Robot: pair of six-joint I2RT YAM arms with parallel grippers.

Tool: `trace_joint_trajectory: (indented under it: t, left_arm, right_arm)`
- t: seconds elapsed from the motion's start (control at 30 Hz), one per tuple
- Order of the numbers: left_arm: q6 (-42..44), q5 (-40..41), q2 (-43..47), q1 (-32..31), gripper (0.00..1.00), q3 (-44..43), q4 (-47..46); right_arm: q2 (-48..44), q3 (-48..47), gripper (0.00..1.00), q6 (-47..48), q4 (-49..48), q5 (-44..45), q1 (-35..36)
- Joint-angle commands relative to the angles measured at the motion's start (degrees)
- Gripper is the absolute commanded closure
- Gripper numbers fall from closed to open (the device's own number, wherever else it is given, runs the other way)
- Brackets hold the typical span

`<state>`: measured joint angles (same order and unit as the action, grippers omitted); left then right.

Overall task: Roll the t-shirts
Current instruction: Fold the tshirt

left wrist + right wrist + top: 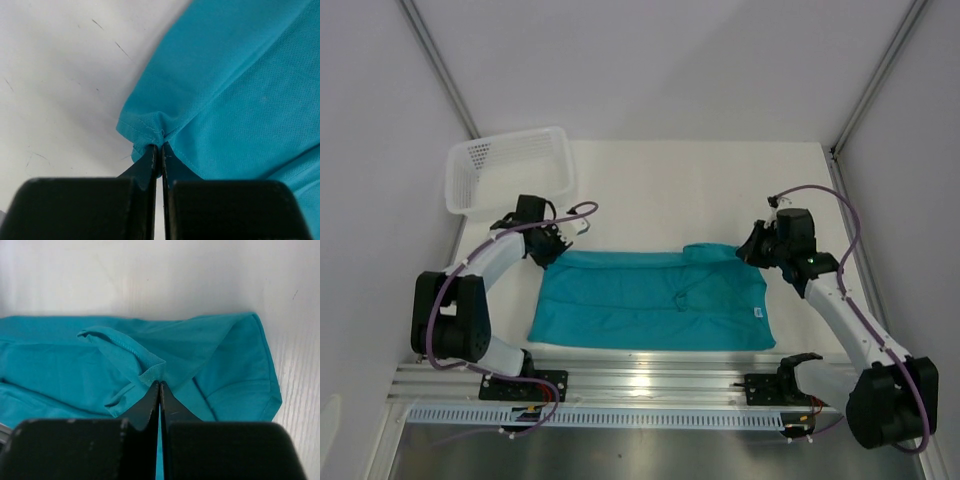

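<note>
The teal t-shirt (pixel 650 300) lies flat across the white table, folded lengthwise, with a small white label (pixel 757 313) near its right front corner. My left gripper (pixel 548 250) is at the shirt's far left corner. In the left wrist view its jaws (pixel 161 144) are shut on the bunched hem of the cloth (pixel 240 100). My right gripper (pixel 752 250) is at the far right edge, where a flap of cloth is folded over. In the right wrist view the gripper (pixel 160 382) pinches a raised fold of the t-shirt (pixel 60 360).
A white mesh basket (pixel 565 165) stands at the back left, just behind the left gripper. Grey walls close in both sides. An aluminium rail (pixel 650 380) carrying both arm bases runs along the near edge.
</note>
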<state>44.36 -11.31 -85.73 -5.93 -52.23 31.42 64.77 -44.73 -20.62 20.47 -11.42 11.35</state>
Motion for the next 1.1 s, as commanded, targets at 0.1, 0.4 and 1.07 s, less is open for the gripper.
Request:
trace_joint_trajectory:
  t: [0.1,0.4,1.07]
  left_arm:
    - [3.3,-2.5,6.0,1.7,0.99,2.1,-1.3]
    - [4.7,-3.4,9.3,2.8,0.99,6.4,-2.6]
    - [4.6,-6.4,10.7,3.6,0.99,11.4,-1.9]
  right_arm:
    - [-10.6,4.6,1.00,-3.8,3.9,1.6,1.1]
    - [-19.4,10.8,1.00,-8.2,7.5,2.5,2.8]
    - [-15.2,10.8,1.00,-17.3,17.2,11.4,6.0]
